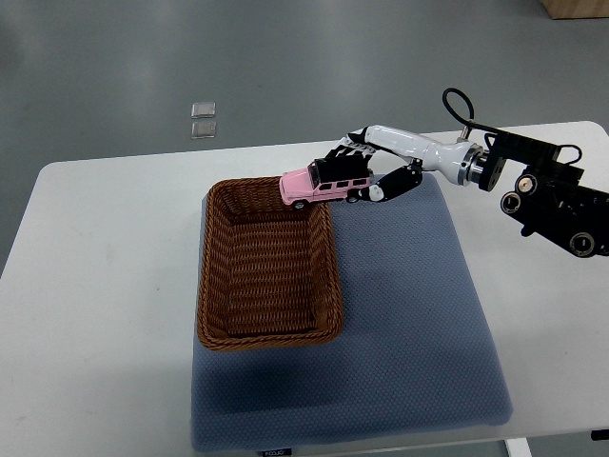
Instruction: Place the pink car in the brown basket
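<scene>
A pink toy car (319,185) with a black roof rack is held in my right hand (366,171), whose fingers are curled around its rear. The car hangs over the far right corner of the brown wicker basket (219,276), a little above the rim. The basket stands on the left part of a blue-grey mat (409,305) and holds nothing that I can see. My right arm (533,186) comes in from the right edge. My left arm does not show.
The mat lies on a white table (105,286). Two small clear square pieces (203,119) lie on the grey floor beyond the table. A brown box corner (576,8) shows at the top right.
</scene>
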You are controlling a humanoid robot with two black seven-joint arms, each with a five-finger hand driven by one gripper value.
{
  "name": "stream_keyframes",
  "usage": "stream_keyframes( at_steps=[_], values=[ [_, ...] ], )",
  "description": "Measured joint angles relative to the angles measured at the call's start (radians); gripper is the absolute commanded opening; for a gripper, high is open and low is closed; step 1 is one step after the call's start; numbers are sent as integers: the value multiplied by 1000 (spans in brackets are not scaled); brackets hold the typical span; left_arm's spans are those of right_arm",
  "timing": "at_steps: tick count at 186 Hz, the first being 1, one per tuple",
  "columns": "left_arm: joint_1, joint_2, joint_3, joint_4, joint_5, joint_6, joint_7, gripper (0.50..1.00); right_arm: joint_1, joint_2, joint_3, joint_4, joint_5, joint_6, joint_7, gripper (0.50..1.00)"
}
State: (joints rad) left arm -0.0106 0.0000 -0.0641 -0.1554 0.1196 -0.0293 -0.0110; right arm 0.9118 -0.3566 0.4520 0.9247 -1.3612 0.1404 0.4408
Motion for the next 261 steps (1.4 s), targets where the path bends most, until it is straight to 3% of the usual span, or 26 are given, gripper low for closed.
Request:
stream_keyframes(
  at_steps=[74,90,103,122,196,230,261],
  values=[
    [0,0,1,0,0,0,0,1000,10,167,-62,-36,-50,-53,-48,500],
    [0,0,1,0,0,0,0,1000,3,177,-79,-45,-50,-63,-49,592],
    [0,0,1,0,0,0,0,1000,-6,179,-83,-50,-46,-65,-49,797],
    [0,0,1,0,0,0,0,1000,-19,180,-84,-52,-36,-66,-49,897],
    [0,0,0,0,0,0,0,1000,-31,156,-31,-54,44,-54,-43,909],
    [0,0,0,0,0,0,0,1000,-35,128,63,-100,390,17,-57,909],
    [0,0,0,0,0,0,0,1000,-29,121,129,-258,836,138,-176,909]
  ],
)
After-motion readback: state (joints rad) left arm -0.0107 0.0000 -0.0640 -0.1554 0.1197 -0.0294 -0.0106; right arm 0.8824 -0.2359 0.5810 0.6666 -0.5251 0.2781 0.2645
